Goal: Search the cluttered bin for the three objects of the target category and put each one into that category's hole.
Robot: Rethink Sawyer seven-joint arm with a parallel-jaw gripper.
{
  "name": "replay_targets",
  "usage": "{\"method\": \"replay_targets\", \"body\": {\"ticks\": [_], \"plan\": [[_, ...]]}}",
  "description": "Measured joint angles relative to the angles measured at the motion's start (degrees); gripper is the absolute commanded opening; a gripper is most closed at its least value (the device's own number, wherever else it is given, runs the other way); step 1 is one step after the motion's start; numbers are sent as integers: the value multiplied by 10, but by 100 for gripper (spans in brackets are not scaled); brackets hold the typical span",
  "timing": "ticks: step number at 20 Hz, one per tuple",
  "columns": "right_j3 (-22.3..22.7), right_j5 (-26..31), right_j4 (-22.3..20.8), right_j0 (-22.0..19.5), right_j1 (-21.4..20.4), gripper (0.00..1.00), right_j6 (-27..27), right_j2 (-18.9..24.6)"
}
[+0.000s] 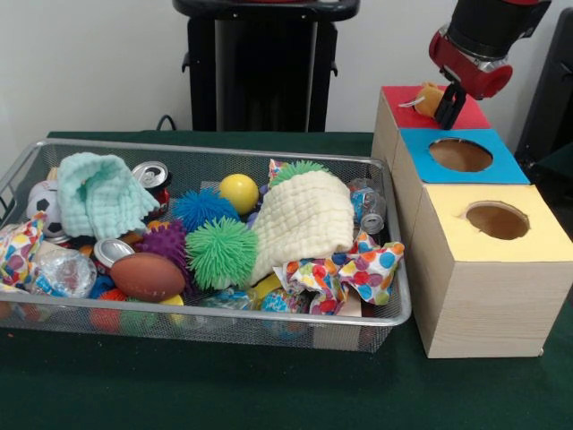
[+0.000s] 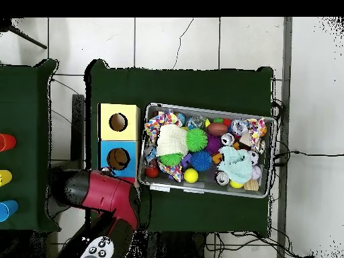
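The wire mesh bin (image 1: 215, 152) stands at the left, full of clutter; it also shows in the overhead view (image 2: 209, 109). Three wooden boxes stand in a row at its right: a red-topped box (image 1: 398, 97) farthest, a blue-topped box (image 1: 501, 166) with a round hole (image 1: 460, 154), and a yellow-topped box (image 1: 537, 235) with a hole (image 1: 497, 220). My gripper (image 1: 443, 107) hangs over the red top, shut on a small tan object (image 1: 429, 95). The red box's hole is hidden. In the overhead view the red arm (image 2: 101, 191) covers the red box and the gripper.
The bin holds a mint cloth (image 1: 98, 202), a cream cloth (image 1: 300, 219), green (image 1: 221, 253), blue (image 1: 201, 208) and purple (image 1: 163, 242) spiky balls, a yellow ball (image 1: 239, 193), a brown football (image 1: 148, 276), cans (image 1: 152, 175) and dotted paper (image 1: 349, 269).
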Motion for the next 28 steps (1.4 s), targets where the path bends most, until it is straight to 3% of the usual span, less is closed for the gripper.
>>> {"method": "replay_targets", "body": {"ticks": [21, 28], "plan": [[41, -1, 0, 0, -22, 0, 0, -1], [59, -34, 10, -10, -29, 0, 0, 13]]}}
